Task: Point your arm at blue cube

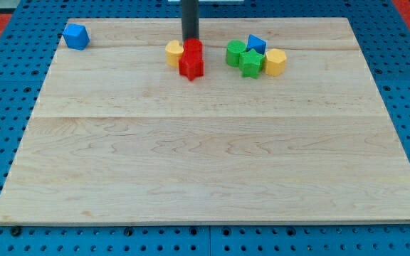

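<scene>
The blue cube (76, 35) lies at the view's top left corner of the wooden board (205, 163). My rod comes down from the view's top; my tip (190, 40) sits just above a red block (191, 59), touching or almost touching it. The tip is far to the right of the blue cube. A yellow block (174, 52) lies against the red block's left side.
To the right of the tip is a cluster: a green block (235, 52), a green star-shaped block (251, 62), a blue triangular block (256, 44) and a yellow block (275, 62). A blue pegboard (6, 107) surrounds the board.
</scene>
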You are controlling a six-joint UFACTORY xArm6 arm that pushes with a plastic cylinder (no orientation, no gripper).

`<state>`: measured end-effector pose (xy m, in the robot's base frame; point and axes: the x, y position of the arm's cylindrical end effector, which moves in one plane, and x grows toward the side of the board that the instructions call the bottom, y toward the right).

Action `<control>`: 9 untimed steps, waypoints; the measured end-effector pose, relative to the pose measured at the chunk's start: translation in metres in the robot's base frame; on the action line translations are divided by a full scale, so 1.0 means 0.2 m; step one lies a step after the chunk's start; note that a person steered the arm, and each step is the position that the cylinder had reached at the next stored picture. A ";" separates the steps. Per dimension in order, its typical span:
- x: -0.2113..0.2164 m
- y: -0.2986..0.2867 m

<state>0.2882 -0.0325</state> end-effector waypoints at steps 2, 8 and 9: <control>0.38 0.07; -0.06 -0.40; -0.04 -0.43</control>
<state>0.2800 -0.1185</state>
